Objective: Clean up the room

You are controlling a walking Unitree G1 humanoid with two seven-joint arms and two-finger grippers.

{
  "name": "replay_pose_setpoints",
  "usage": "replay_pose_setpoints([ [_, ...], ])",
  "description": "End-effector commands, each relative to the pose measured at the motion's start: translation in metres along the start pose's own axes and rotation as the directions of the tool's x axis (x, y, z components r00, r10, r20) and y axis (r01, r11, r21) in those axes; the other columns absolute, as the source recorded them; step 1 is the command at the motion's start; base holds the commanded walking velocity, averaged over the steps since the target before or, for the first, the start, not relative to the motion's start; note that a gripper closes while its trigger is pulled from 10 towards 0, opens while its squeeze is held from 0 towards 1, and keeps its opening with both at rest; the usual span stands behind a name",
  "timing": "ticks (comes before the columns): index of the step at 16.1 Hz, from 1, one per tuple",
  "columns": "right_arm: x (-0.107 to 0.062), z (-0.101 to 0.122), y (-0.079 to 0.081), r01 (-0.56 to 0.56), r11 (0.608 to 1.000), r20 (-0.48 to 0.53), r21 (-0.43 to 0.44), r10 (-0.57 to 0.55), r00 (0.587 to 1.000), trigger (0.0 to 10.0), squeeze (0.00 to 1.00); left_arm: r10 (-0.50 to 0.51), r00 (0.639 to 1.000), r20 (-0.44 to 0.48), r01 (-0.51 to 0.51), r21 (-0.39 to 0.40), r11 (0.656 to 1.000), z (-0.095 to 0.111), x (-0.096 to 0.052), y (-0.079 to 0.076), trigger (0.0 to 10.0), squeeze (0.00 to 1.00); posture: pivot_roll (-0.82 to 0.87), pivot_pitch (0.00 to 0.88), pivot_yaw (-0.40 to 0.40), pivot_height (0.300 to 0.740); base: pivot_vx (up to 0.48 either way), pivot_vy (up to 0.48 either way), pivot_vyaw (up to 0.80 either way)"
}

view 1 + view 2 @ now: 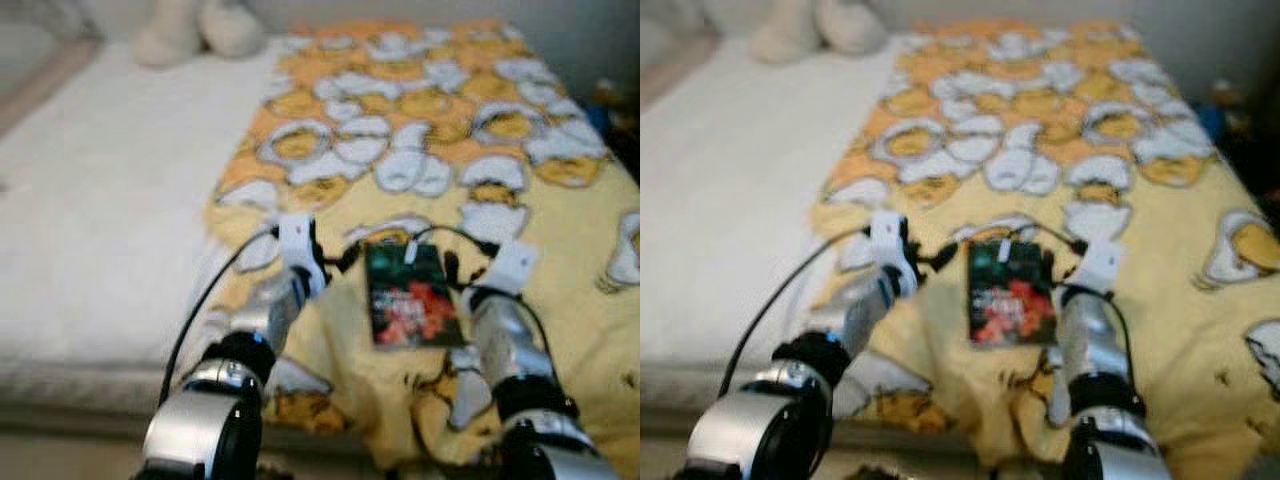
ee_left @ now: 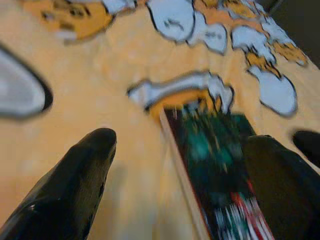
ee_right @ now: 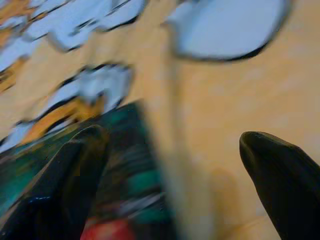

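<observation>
Two hands flank a thin, dark green book with a red flower on its cover (image 1: 410,297), which lies flat on the yellow blanket printed with white and orange cartoon shapes (image 1: 560,290) that covers the near right part of the bed. The left hand (image 2: 185,165) has its black fingers spread wide, both over bare blanket, just outside the book's left long edge. The right hand (image 3: 180,165) is spread across the opposite long edge, one finger (image 3: 65,175) above the cover and one (image 3: 285,175) above the blanket. Neither pinches anything yet.

Risk, as I judge it: the book is thin and sits on soft cloth, so a finger pushed under an edge could snag the blanket and lift fabric with it, or simply shove the book sideways. Two hands closing unevenly could also bend the cover.

Its long axis runs away from the robot toward the head of the bed, tilted slightly. A white mattress (image 1: 110,200) lies bare to the left, with pale plush toys (image 1: 195,28) at the far end.
</observation>
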State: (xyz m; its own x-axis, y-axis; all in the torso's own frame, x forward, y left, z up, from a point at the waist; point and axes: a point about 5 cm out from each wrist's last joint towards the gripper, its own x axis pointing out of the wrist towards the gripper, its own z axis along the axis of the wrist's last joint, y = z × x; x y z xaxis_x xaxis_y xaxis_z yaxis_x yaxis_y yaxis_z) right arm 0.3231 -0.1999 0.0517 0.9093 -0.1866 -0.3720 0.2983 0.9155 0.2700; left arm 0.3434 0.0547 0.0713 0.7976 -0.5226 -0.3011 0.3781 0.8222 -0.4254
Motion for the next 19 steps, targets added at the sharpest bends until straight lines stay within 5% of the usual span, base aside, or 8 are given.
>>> replay_pose_setpoints([
  [1,0.0,-0.009,0.002,-0.007,0.999,-0.05,0.048,0.009,0.999,10.0,0.0,-0.037,0.998,-0.051,0.036,-0.023,0.999,-0.009,-0.001,-0.001,10.0,0.0,-0.23,0.05,0.12,0.723,0.0,0.0,0.0],
  [5,0.0,-0.029,0.0,0.031,0.994,-0.128,0.102,-0.018,0.992,10.0,0.0,-0.082,0.994,-0.078,0.071,-0.136,0.988,-0.015,0.001,-0.007,10.0,0.0,-0.22,0.08,0.136,0.723,0.0,0.0,0.0],
  [13,0.001,-0.037,0.013,0.0,0.987,-0.185,0.162,0.03,0.982,10.0,0.0,-0.096,0.995,-0.019,0.095,-0.085,0.992,0.002,-0.004,0.002,10.0,0.0,-0.19,0.109,0.135,0.723,0.0,0.0,0.0],
  [19,-0.016,-0.048,0.03,-0.008,0.997,-0.203,0.076,0.024,0.979,10.0,0.0,-0.112,0.994,-0.002,0.111,-0.091,0.99,0.005,-0.006,0.0,10.0,0.0,-0.18,0.108,0.113,0.723,0.0,0.0,0.0],
])
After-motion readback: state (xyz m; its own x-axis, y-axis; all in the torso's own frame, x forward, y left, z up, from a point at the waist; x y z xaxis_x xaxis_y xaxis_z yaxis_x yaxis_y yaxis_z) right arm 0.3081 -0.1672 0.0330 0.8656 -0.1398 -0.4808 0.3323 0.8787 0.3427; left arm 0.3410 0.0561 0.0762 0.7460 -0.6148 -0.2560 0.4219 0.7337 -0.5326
